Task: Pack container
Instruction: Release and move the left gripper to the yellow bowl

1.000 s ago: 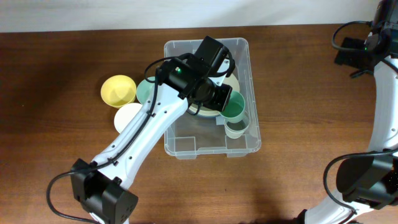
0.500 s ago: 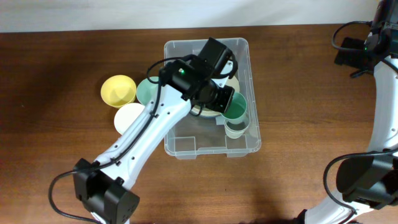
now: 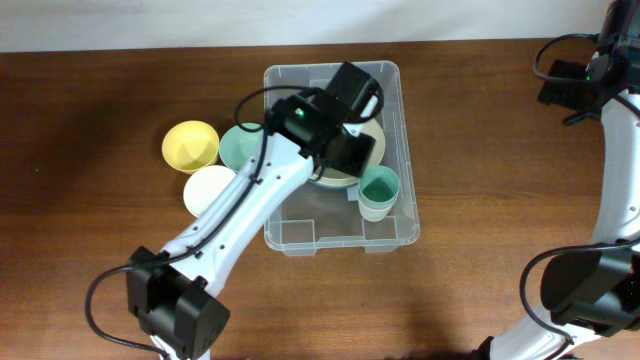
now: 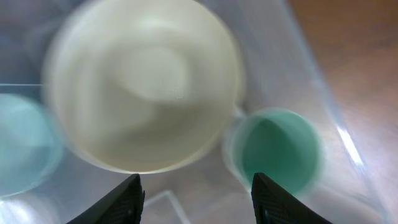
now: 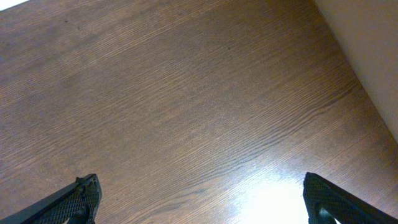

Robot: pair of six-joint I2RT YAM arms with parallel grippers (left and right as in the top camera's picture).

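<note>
The clear container (image 3: 298,232) stands mid-table. Inside it lie a cream bowl (image 3: 372,139) and a green cup (image 3: 379,186) nested in a pale cup (image 3: 377,210). My left gripper (image 3: 357,152) hovers over the tub, just up and left of the green cup. The blurred left wrist view shows the cream bowl (image 4: 146,84) and the green cup (image 4: 277,146) below my left gripper (image 4: 199,202), which is open with nothing between its fingers. My right gripper (image 5: 202,205) is open wide over bare wood.
Left of the tub sit a yellow bowl (image 3: 190,145), a green bowl (image 3: 238,150) partly under my left arm, and a white bowl (image 3: 205,188). The right arm (image 3: 618,150) runs along the table's right edge, far from the tub.
My left gripper has opened and let go of the green cup, then drawn back up and left. The cup now stands free in the tub. The right arm has not moved.
</note>
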